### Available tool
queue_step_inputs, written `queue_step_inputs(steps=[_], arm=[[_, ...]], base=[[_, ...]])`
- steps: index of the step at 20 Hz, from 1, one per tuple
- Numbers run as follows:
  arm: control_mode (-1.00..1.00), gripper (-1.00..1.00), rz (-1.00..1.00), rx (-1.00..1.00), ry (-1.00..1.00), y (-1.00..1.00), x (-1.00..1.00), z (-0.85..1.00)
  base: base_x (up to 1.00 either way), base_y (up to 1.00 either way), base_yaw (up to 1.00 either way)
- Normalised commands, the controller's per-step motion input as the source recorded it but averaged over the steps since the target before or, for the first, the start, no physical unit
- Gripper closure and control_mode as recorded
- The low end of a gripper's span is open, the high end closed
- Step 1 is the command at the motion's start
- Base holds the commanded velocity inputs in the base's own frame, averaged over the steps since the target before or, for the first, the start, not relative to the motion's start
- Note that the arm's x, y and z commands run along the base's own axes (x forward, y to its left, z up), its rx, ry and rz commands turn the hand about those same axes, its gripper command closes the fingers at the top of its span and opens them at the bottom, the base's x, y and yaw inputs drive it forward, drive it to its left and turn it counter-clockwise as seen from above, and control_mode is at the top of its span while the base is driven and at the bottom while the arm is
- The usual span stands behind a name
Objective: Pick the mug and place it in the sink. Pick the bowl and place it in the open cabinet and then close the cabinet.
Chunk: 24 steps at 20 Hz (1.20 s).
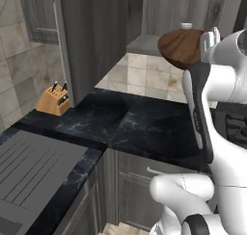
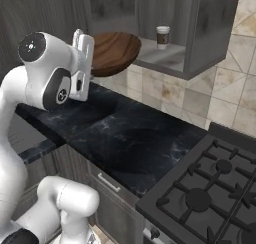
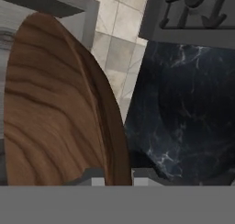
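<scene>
The gripper (image 2: pixel 89 63) pinches the rim of the wooden bowl (image 2: pixel 114 51) and holds it up in the air, right at the front edge of the open cabinet (image 2: pixel 210 33), above the black counter (image 2: pixel 130 138).

Left base view: camera behind arm, on its left, facing forward and down over black counter (image 1: pixel 140 123); sink (image 1: pixel 34 174) near at lower left, knife block (image 1: pixel 54 100) mid-distance, cabinet (image 1: pixel 94 41) ahead.
Right base view: camera behind arm, on its right, same heading; stove (image 2: pixel 210 193) near at lower right.
Both share counter, cabinet shelf, bowl (image 2: pixel 114 52).
Hand view: on hand, rolled sideways, very close to bowl (image 3: pixel 55 113); counter and stove beyond.
</scene>
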Motion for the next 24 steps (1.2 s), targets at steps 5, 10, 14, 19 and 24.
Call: queue_step_inputs(steps=[5, 10, 14, 19, 24], arm=[[-1.00, 1.00, 0.10, 0.02, 0.00, -0.10, 0.54, 0.00], [-1.00, 1.00, 0.07, 0.03, 0.00, -0.19, 0.56, 0.00], [-1.00, 1.00, 0.01, 0.00, 0.03, -0.20, 0.57, 0.00], [-1.00, 1.00, 0.00, 0.00, 0.11, -0.10, 0.49, 0.00], [-1.00, 1.00, 0.00, 0.00, 0.07, -0.08, 0.48, 0.00]], base=[[0.00, 0.00, 0.00], [0.00, 0.00, 0.00], [0.00, 0.00, 0.00], [0.00, 0.00, 0.00], [0.00, 0.00, 0.00]])
